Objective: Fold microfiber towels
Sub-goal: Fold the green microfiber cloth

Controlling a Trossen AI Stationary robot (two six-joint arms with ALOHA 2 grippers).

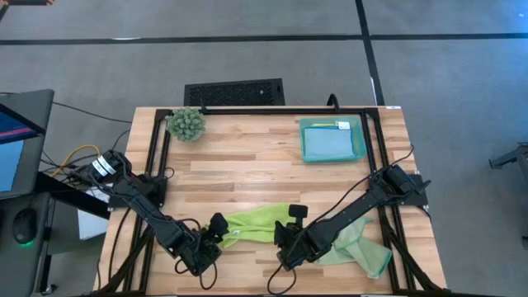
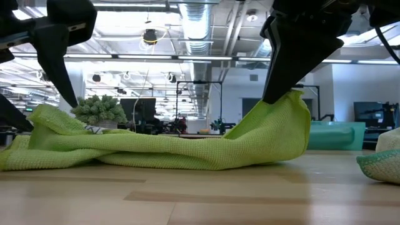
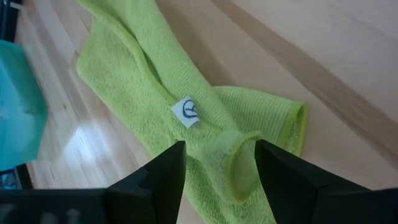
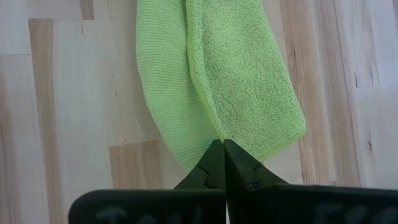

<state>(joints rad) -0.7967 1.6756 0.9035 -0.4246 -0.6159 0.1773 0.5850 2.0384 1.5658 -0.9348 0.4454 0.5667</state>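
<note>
The lime green towel [image 1: 252, 223] lies bunched in a long strip near the table's front edge, between my two grippers. My left gripper [image 1: 219, 227] is open at its left end. In the left wrist view its fingers [image 3: 219, 146] stand on either side of a turned-up hemmed edge [image 3: 239, 168]. My right gripper [image 1: 290, 221] is shut on the towel's right end [image 4: 236, 68]. The pale sage green towel [image 1: 363, 247] lies crumpled under my right arm. A light blue towel [image 1: 328, 144] lies in the teal tray [image 1: 360, 140], with a bit of yellow [image 1: 330, 125] at its far side. My left gripper: I cannot tell whether its open fingers touch the towel. My right gripper pinches the lime green towel's right end at a hemmed edge [image 4: 216, 127] between its two fingers, coming from above. One layer or several, I cannot tell. That end [image 2: 290, 112] is raised off the table; the rest [image 2: 187, 150] lies slack on it.
A small spiky green plant [image 1: 186, 124] stands at the far left. The teal tray stands at the far right. Bare wood [image 1: 247, 169] lies between the tray and the lime green towel. A black frame [image 1: 272, 110] runs along the table's far edge and sides.
</note>
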